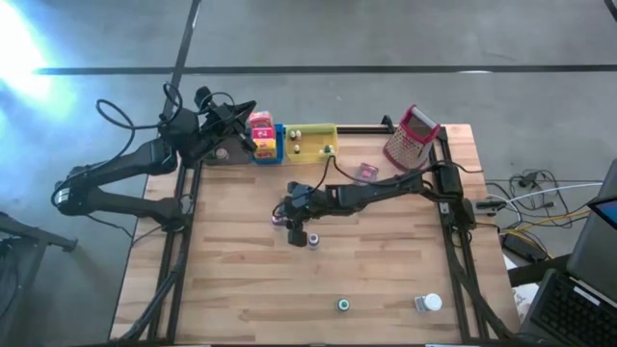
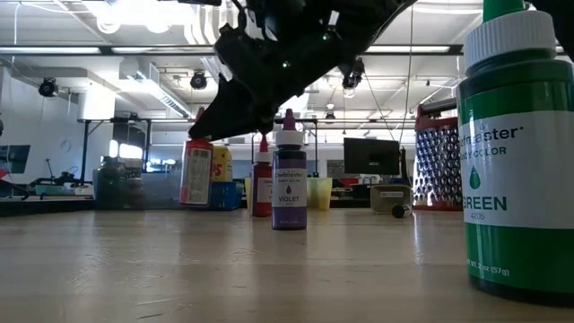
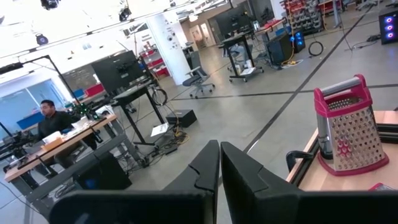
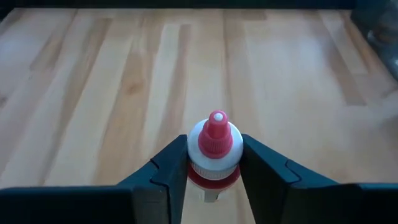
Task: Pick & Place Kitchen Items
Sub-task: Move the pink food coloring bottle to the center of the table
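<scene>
My right gripper [image 1: 284,214] reaches to the table's middle and is shut on a small red bottle [image 4: 214,174] with a white cap and a red tip; the low view shows this bottle [image 2: 262,184] upright below the dark hand. A violet bottle [image 2: 289,179] stands on its base on the table next to it [image 1: 313,239]. A green bottle [image 2: 516,152] stands on the table close to the near edge. My left gripper [image 3: 219,165] is shut on nothing, held high over the far left corner [image 1: 241,125]. My right gripper pinches the red bottle's white cap [image 4: 198,144] between its two fingers, one on each side, just under the red tip. The fingers slant down from the table's right. The bottle stays upright; whether its base rests on the table, I cannot tell.
Grey [image 1: 227,152], blue [image 1: 267,146] and yellow [image 1: 310,140] trays line the far edge, with a red and yellow box [image 1: 260,125] among them. A metal grater [image 1: 413,137] stands at the far right. A white-capped thing [image 1: 429,303] lies near the front right.
</scene>
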